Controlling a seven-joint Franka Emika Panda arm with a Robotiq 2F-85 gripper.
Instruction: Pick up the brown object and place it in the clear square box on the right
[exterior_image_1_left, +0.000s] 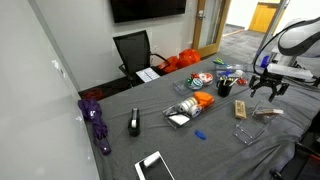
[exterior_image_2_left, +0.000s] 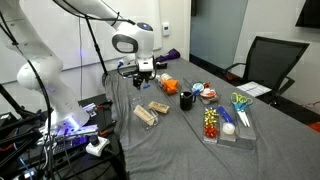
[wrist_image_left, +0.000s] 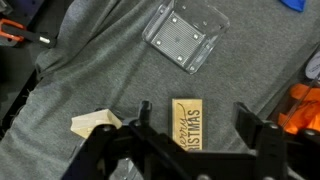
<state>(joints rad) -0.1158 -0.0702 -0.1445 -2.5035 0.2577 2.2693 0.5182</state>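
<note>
in the wrist view we start at the left with a pale, wedge-shaped wooden block (wrist_image_left: 95, 124). it lies in another clear plastic box on the grey cloth-covered bench (wrist_image_left: 90, 70), below and to the left of the clear square plastic box (wrist_image_left: 186, 36).

next comes the tool (wrist_image_left: 194, 110). its two black fingers (wrist_image_left: 145, 112) are spread wide apart and grip nothing. between them, straight below the clear box and well apart from it, lies the flat oblong tan-brown wooden block (wrist_image_left: 186, 122). it rests flat on the cloth with its lighter printed top up, and we can read part of the word "christmas" running along its length. the brown block sits nearer the left finger than the right. a strip of grey cloth shows on each side of it, narrow on the left and wider on the right, so neither finger touches it.

the clear box stands on the cloth turned a little askew to the brown block, with a small dot near each corner of its base.

lower and to the right of the clear box, at the edge of the view, we see part of an orange bundle (wrist_image_left: 305, 105). above and to the right of the box, a small blue piece (wrist_image_left: 293, 4) is cut off by the top edge.

in an exterior view the tool (exterior_image_1_left: 268, 88) hangs above the bench near its right end. the brown block lies under it and the clear box is just beside that, nearer the camera.
</note>
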